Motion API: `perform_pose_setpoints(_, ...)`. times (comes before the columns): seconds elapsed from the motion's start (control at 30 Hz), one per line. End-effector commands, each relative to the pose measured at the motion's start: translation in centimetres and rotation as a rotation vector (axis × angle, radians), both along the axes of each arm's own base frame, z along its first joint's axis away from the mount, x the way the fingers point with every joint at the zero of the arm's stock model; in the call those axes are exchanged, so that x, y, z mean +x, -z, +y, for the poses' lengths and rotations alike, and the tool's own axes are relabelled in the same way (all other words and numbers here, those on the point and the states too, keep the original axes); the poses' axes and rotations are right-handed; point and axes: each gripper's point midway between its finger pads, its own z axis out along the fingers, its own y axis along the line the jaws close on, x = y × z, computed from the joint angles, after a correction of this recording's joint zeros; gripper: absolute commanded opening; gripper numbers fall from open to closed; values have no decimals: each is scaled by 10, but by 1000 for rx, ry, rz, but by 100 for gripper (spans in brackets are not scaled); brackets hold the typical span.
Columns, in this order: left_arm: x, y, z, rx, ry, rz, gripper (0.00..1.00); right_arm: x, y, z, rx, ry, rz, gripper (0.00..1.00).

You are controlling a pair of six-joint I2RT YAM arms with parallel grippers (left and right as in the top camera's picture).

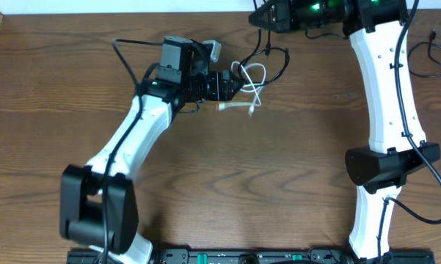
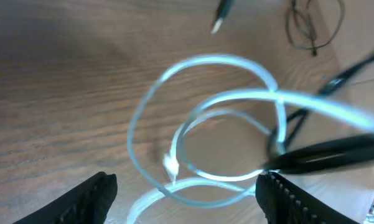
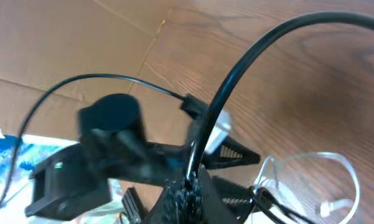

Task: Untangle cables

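Note:
The white cable (image 1: 255,79) hangs in loose loops above the wooden table at the top centre, one plug end (image 1: 224,107) pointing left. My left gripper (image 1: 237,86) is open right at these loops; in the left wrist view a strand of the white cable (image 2: 205,62) runs between its fingers (image 2: 187,199). The black cable (image 1: 268,50) hangs from my right gripper (image 1: 268,18) down to the white loops and crosses them (image 2: 311,152). In the right wrist view the right gripper (image 3: 193,186) is shut on the black cable (image 3: 236,68). A black plug (image 2: 221,15) lies beyond the loops.
Another black cable lies at the table's right edge and shows as a coil in the left wrist view (image 2: 311,25). Cardboard (image 3: 50,37) borders the table's back edge. The left arm (image 1: 132,132) crosses the table's left half, and the right arm (image 1: 385,110) its right side.

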Motion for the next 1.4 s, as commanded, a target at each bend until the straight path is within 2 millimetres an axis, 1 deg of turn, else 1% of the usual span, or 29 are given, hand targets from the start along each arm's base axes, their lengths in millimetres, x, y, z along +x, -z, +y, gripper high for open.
perform_pose_setpoints(0.0,8,11,-11,-22,14,-4,75,1,1,-3,11,4,18,1)
perform_pose_setpoints(0.1,18,8,-14,-31,2,-42,74,2,0,-4,12,6,14,1)
perform_pose_setpoints(0.13,25,8,-12,-31,-36,-50,74,2,0,-4,12,6,14,1)
perform_pose_setpoints(0.23,38,6,-5,-24,-114,-67,74,2,0,-4,16,5,16,1)
perform_pose_setpoints(0.3,46,1,-8,-55,-136,-89,75,1,-1,-3,24,-3,19,1)
perform_pose_setpoints(0.33,48,2,-10,-56,-135,-95,74,0,-2,-3,28,-7,20,1)
perform_pose_setpoints(0.43,49,12,-16,-54,-124,-89,75,-2,-4,-2,41,-19,23,1)
perform_pose_setpoints(0.5,46,26,-22,-44,-111,-62,73,-3,-5,-1,47,-24,26,1)
perform_pose_setpoints(0.53,44,35,-27,-37,-101,-45,71,-4,-6,-1,57,-31,27,1)
perform_pose_setpoints(0.57,43,39,-30,-35,-94,-38,70,-4,-7,-2,60,-32,28,1)
perform_pose_setpoints(0.6,41,45,-34,-30,-86,-26,67,-5,-9,-4,63,-30,24,1)
perform_pose_setpoints(0.63,39,50,-37,-26,-79,-18,58,-5,-11,-6,64,-25,19,1)
perform_pose_setpoints(0.67,38,52,-38,-24,-76,-12,39,-4,-17,-11,67,-15,2,1)
perform_pose_setpoints(0.7,37,53,-38,-19,-74,-9,22,-3,-20,-16,69,-4,-10,1)
perform_pose_setpoints(0.73,37,53,-37,-16,-71,-13,8,0,-26,-26,64,23,-31,1)
perform_pose_setpoints(0.77,38,53,-35,-15,-76,-12,8,4,-30,-37,53,56,-49,1)
perform_pose_setpoints(0.87,40,53,-24,-10,-98,2,7,18,-38,-88,-39,232,-96,1)
perform_pose_setpoints(0.9,40,53,-18,-5,-108,12,8,24,-38,-119,-106,345,-108,1)
perform_pose_setpoints(0.93,40,53,-14,2,-109,13,7,27,-37,-137,-148,410,-113,1)
perform_pose_setpoints(0.97,40,51,-9,12,-108,9,8,31,-34,-169,-220,525,-106,1)
perform_pose_setpoints(1.03,38,46,0,34,-98,-8,7,32,-27,-213,-319,679,-81,1)
perform_pose_setpoints(1.1,37,36,10,50,-102,-27,8,29,-19,-261,-413,825,-42,1)
perform_pose_setpoints(1.13,38,34,15,61,-118,-28,7,26,-15,-277,-441,874,-23,1)
perform_pose_setpoints(1.17,38,26,28,94,-160,-37,7,21,-9,-304,-486,942,8,1)
perform_pose_setpoints(1.23,37,12,46,143,-215,-58,7,13,-2,-335,-536,1023,50,1)
perform_pose_setpoints(1.27,36,5,53,160,-232,-73,8,9,1,-347,-556,1051,66,1)
perform_pose_setpoints(1.3,33,-10,64,187,-251,-105,7,5,3,-359,-575,1080,82,1)
perform_pose_setpoints(1.33,32,-17,68,197,-257,-122,7,3,4,-364,-583,1092,89,1)
perform_pose_setpoints(1.37,28,-33,78,212,-285,-154,7,-2,6,-376,-609,1124,105,1)
